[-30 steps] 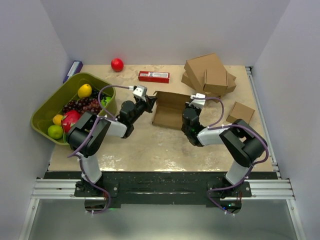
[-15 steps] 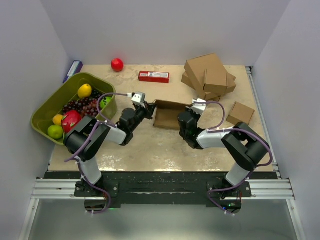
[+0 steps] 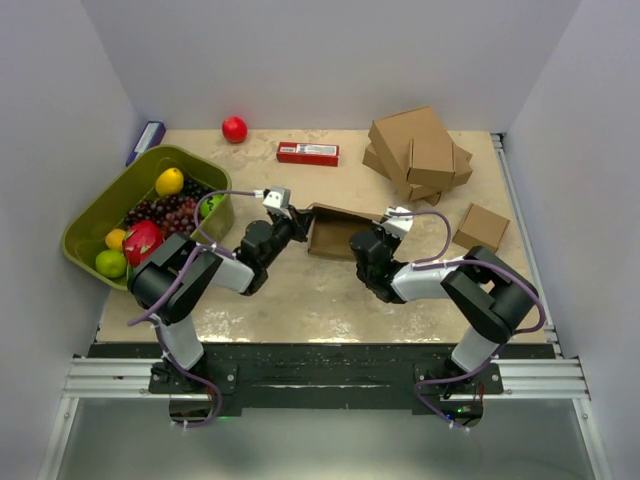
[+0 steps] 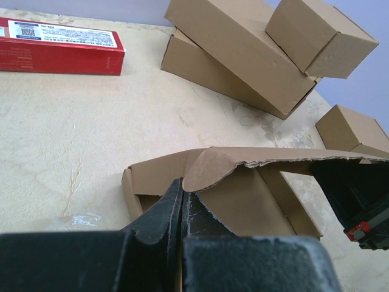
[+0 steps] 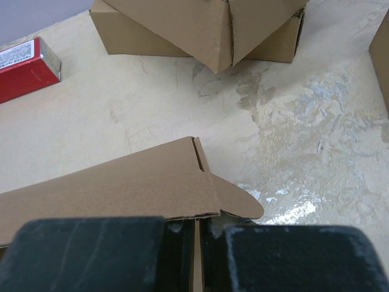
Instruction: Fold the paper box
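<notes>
The paper box lies in the middle of the table, a brown cardboard tray with its lid leaning forward over it. My left gripper is shut on the lid's left rounded tab; in the left wrist view the gripper pinches the tab over the tray. My right gripper is shut on the lid's right edge; in the right wrist view the gripper clamps the cardboard just below the lid and its rounded tab. The right gripper also shows in the left wrist view.
A pile of brown boxes stands at the back right, with a small brown box at the right. A red carton and a red ball lie at the back. A green basket of fruit stands at the left.
The lid has swung from upright down and forward over the tray. Both grippers have moved toward the near side with it, still holding its side edges.
</notes>
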{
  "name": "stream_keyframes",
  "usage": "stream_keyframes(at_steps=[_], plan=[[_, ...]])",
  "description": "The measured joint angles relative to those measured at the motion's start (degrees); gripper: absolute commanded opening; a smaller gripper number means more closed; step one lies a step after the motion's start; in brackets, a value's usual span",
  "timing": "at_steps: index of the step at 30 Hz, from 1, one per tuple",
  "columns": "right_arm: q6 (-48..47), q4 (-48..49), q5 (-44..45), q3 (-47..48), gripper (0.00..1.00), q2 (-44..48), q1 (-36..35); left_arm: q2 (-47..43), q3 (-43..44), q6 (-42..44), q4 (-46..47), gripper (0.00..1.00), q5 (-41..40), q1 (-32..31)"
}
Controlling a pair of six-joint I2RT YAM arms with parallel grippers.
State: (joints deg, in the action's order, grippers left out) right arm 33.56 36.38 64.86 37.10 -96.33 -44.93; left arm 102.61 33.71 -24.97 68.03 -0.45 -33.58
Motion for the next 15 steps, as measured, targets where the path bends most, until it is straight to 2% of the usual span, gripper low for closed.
stream_keyframes(at_steps=[15], plan=[[2.1, -2.1, 1.7, 0.0, 0.00, 0.0, -0.1, 0.8, 2.4, -2.8, -1.3, 0.00, -2.3, -1.5]])
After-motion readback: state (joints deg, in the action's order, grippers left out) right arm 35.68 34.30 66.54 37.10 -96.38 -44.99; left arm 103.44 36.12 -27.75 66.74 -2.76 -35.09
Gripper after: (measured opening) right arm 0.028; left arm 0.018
